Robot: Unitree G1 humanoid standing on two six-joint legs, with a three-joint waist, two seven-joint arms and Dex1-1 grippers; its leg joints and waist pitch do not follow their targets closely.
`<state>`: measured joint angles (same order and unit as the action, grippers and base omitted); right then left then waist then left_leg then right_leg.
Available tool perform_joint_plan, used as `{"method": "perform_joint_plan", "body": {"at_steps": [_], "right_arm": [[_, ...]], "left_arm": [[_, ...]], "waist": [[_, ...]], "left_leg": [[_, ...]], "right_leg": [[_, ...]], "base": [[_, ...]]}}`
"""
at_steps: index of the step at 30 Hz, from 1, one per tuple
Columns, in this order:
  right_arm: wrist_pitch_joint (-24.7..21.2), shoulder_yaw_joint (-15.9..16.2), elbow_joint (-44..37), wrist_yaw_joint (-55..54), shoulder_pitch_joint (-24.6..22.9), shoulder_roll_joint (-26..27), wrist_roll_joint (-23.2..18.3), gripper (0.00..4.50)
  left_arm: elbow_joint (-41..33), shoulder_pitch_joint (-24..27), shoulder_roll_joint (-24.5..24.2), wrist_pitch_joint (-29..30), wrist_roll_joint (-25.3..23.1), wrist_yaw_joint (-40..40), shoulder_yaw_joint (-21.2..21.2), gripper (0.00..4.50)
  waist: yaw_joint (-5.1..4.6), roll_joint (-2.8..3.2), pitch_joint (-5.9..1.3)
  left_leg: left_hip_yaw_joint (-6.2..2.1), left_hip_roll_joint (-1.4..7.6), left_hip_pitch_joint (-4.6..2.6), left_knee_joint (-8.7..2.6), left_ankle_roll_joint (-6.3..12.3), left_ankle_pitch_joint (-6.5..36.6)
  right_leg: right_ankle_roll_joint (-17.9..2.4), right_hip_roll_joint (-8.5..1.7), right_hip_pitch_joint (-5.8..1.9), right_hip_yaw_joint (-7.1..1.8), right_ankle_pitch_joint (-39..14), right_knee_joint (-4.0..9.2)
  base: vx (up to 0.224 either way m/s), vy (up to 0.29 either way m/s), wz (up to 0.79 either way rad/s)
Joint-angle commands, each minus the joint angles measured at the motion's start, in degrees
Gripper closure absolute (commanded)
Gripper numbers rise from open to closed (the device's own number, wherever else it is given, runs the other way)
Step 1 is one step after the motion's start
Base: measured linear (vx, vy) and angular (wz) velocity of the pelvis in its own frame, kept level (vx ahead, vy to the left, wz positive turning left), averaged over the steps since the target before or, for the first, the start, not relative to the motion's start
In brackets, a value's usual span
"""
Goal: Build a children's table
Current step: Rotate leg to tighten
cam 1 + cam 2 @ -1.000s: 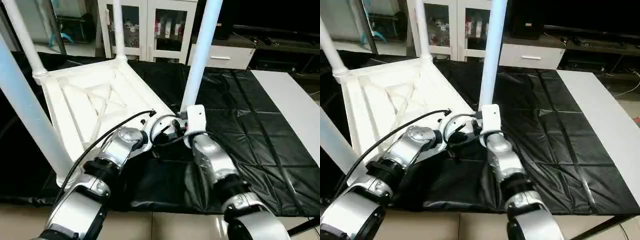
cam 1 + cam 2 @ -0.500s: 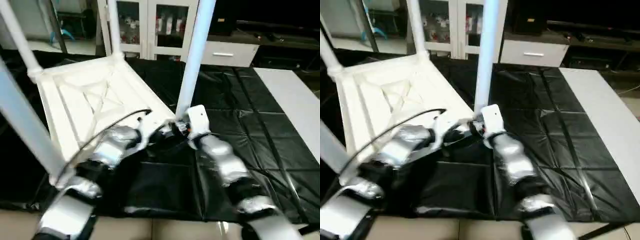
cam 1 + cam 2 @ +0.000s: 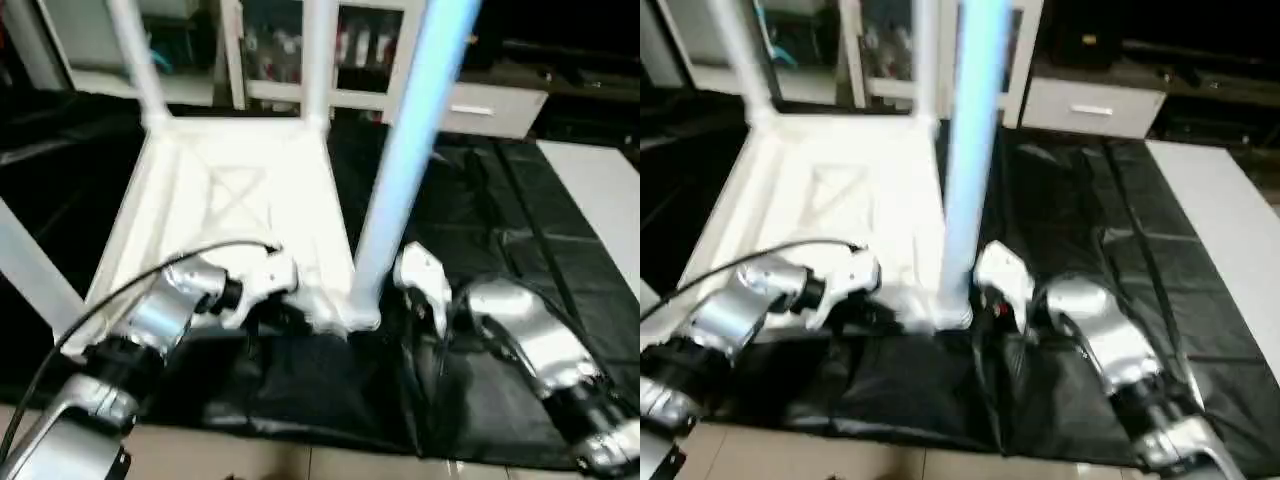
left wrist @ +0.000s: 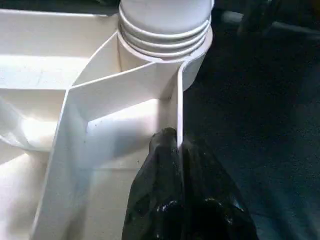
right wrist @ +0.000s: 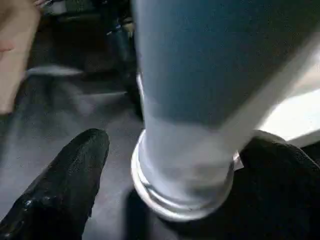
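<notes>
At near corner | left tool pinching tabletop rim | right tool spread around leg

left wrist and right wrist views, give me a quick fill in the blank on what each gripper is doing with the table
1. The left gripper is shut on the thin ___ of the tabletop, just below a corner socket.
2. The right gripper is ___, with one finger on each side of the near leg.
3. The tabletop lies with its X-ribbed underside facing ___.
4. Under the table lies a ___ sheet.

Missing words: rim; open; up; black
</notes>
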<state>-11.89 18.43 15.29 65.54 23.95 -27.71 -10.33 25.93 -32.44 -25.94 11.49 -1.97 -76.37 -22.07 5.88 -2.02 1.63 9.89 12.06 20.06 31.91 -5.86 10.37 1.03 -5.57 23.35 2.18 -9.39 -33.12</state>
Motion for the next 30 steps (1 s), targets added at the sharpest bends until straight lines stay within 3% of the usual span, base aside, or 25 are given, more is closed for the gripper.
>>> {"method": "perform_joint_plan", "body": {"at_steps": [1,3,5,9,10,12,20,30], "right_arm": [[-1.1,-0.1,-2.2,1.5,-0.5,-0.9,-0.9,0.07],[-1.4,0.6,-3.3,2.6,-1.0,-1.4,-1.3,0.07],[-1.5,1.1,-3.7,3.2,-1.2,-1.6,-1.4,0.07],[-2.5,1.3,-4.3,4.2,-1.5,-1.5,-1.0,0.07],[-2.6,1.3,-4.3,4.3,-1.4,-1.5,-1.0,0.32],[-2.7,1.4,-4.1,4.2,-1.3,-1.4,-0.9,0.4],[-1.6,1.7,-2.8,3.7,-1.2,-1.4,0.4,0.99],[1.5,2.7,-0.9,3.2,-1.0,-1.2,3.2,1.66]], "left_arm": [[1.4,2.2,0.0,1.8,-2.0,-2.8,-4.8,4.5],[0.7,2.3,-0.4,2.2,-1.8,-3.5,-4.9,4.5],[0.3,2.4,-0.6,2.3,-1.6,-3.9,-5.1,4.5],[-0.4,2.3,-0.7,3.0,-1.7,-3.9,-5.2,4.5],[-0.5,2.3,-0.8,3.0,-1.8,-3.8,-5.2,4.5],[-0.6,2.3,-0.8,3.1,-2.0,-3.8,-5.2,4.5],[-0.5,2.4,-0.6,3.1,-2.3,-3.3,-5.2,4.5],[-0.4,2.3,-0.6,2.8,-2.9,-2.7,-5.4,4.5]], "waist": [[-0.12,0.12,-2.27],[-0.08,0.1,-2.34],[-0.15,0.1,-2.36],[-0.19,0.03,-2.74],[-0.17,0.18,-2.79],[-0.18,0.08,-2.84],[0.03,0.08,-2.79],[0.19,0.06,-2.94]], "left_leg": [[0.69,0.87,-0.26,-3.92,2.18,16.8],[0.54,0.91,-0.4,-4.02,1.35,18.2],[0.47,0.91,-0.32,-4.05,1.14,18.2],[0.48,0.81,-0.17,-3.75,1.33,14.4],[0.52,0.76,-0.18,-3.62,1.66,13.1],[0.64,0.66,-0.15,-3.45,2.14,12.0],[0.59,0.71,-0.22,-3.52,1.77,13.1],[0.61,0.64,-0.28,-3.34,1.85,12.3]], "right_leg": [[-12.6,-1.55,-2.44,-1.32,-13.0,3.05],[-11.1,-1.7,-2.31,-1.4,-16.3,3.36],[-11.0,-1.69,-2.3,-1.37,-16.6,3.4],[-11.9,-1.43,-2.6,-1.29,-10.6,2.68],[-12.6,-1.35,-2.63,-1.27,-8.2,2.44],[-13.6,-1.29,-2.78,-1.2,-5.9,2.23],[-13.2,-1.46,-2.83,-1.21,-8.6,2.43],[-13.6,-1.38,-2.92,-1.15,-6.7,2.2]], "base": [[0.0,0.0,0.0],[0.0,0.0,0.0],[0.0,0.0,0.0],[0.0,0.0,0.0],[0.0,0.0,0.0],[0.0,0.0,0.0],[0.0,0.0,0.0],[0.0,0.0,0.0]]}}
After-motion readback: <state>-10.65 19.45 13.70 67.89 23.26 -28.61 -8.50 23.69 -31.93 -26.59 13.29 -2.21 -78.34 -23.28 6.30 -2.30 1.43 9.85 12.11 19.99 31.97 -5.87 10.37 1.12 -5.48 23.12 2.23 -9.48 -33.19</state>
